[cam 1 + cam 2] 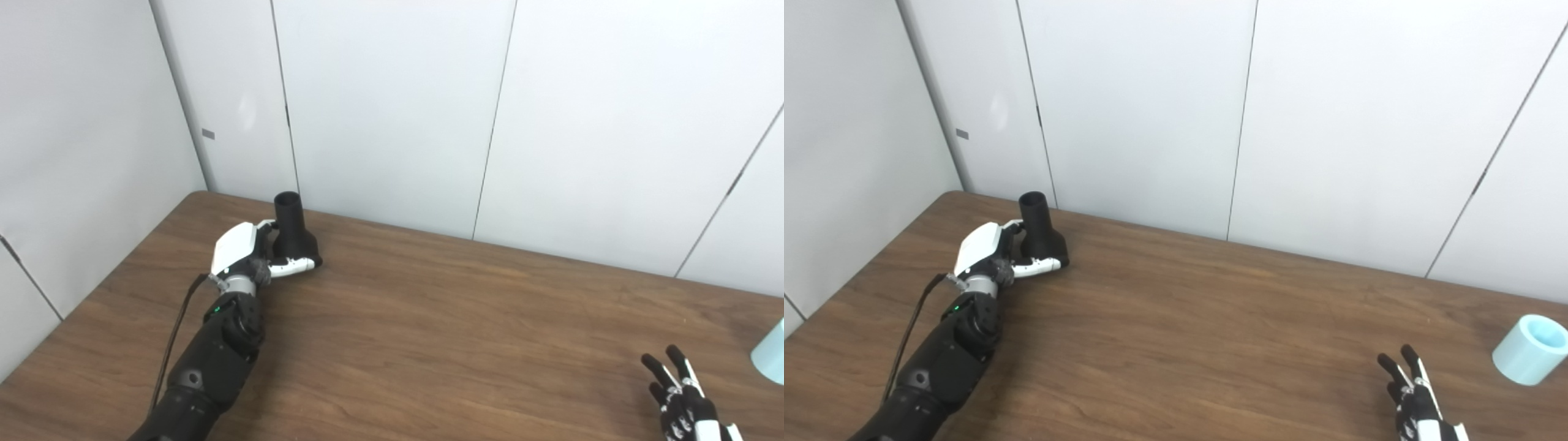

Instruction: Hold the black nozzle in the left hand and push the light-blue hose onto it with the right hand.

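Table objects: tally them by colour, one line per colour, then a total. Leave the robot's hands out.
Black: 1, the black nozzle, standing upright at the far left of the table with the left hand around it.
Light blue: 1, the light-blue hose, standing upright at the right edge.
Total: 2

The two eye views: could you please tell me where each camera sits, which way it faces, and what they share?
Left eye view: on the head, looking down at the table; shows the left hand around the black nozzle and the right hand.
Right eye view: beside it, slightly rightward; shows the light-blue hose whole.
Shared: the same scene, both arms entering from below, white wall panels behind.
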